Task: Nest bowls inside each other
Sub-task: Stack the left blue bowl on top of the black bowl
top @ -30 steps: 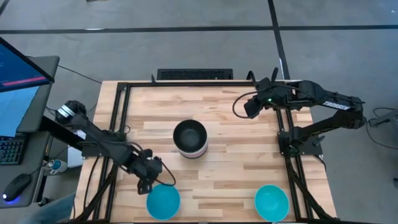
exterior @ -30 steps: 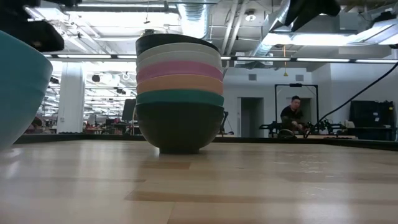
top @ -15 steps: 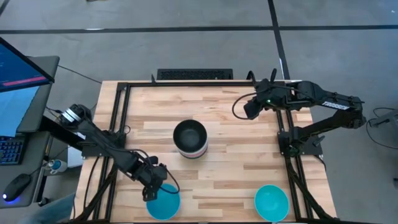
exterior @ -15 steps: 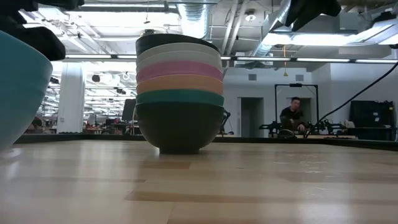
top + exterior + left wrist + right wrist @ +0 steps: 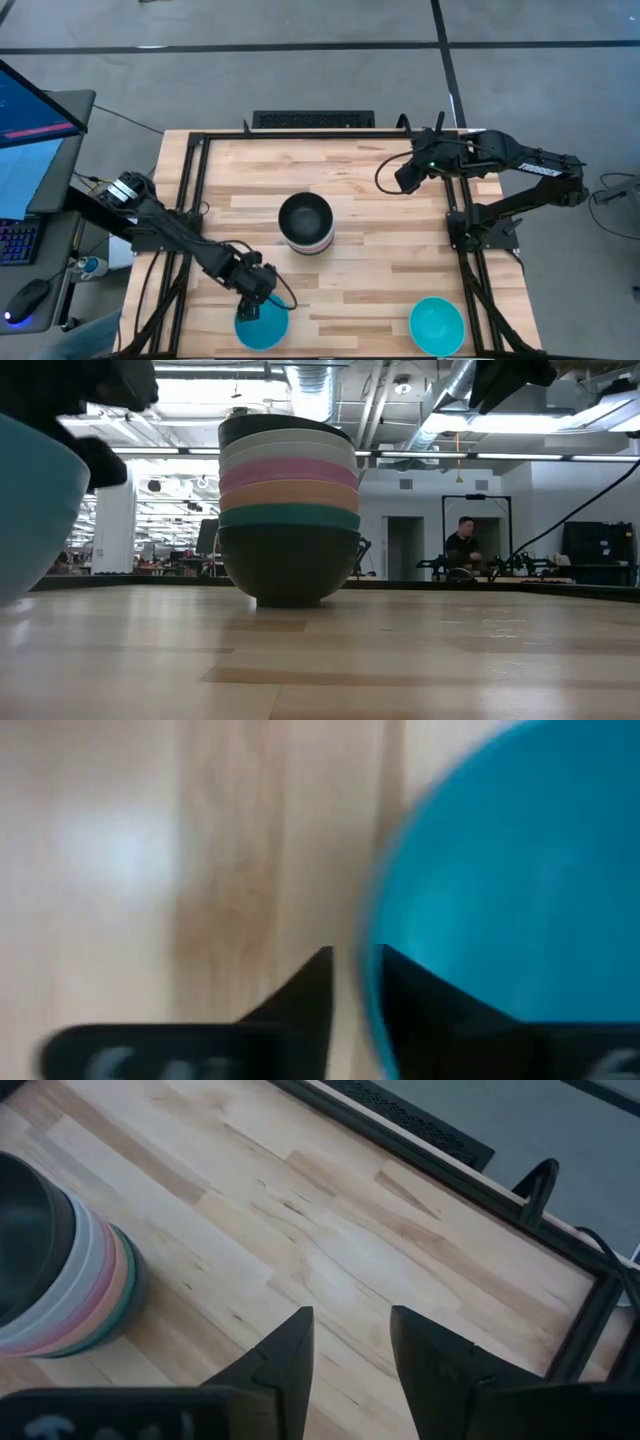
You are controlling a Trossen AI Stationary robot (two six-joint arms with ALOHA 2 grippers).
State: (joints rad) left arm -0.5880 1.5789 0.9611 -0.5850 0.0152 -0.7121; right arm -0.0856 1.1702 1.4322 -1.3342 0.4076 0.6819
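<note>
A stack of several nested bowls [image 5: 305,222] stands on its base at the table's middle, a black one on top; the low view shows white, pink, orange and green rims above a dark bottom bowl [image 5: 289,565]. Two turquoise bowls stand singly by the near edge, one left [image 5: 264,328] and one right [image 5: 437,325]. My left gripper [image 5: 256,296] is down at the left bowl's far rim, closing on it. My right gripper [image 5: 404,179] hovers open above the table's far right, with nothing between its fingers [image 5: 350,1342]. My left gripper has the left turquoise bowl's far rim [image 5: 368,970] between its two fingers, one finger [image 5: 415,1000] inside the bowl and one [image 5: 305,995] outside. The fingers come from above, pointing down. The bowl stands upright on the table.
A black frame [image 5: 200,170] runs along the table's left, far and right sides. Bare wood lies between the stack and the two turquoise bowls. A monitor and keyboard [image 5: 20,150] stand left of the table. A person [image 5: 465,545] sits far off in the room.
My left gripper has gone toward the table's near edge and right, and down onto the far rim of the left turquoise bowl. The bowl has stayed where it was.
</note>
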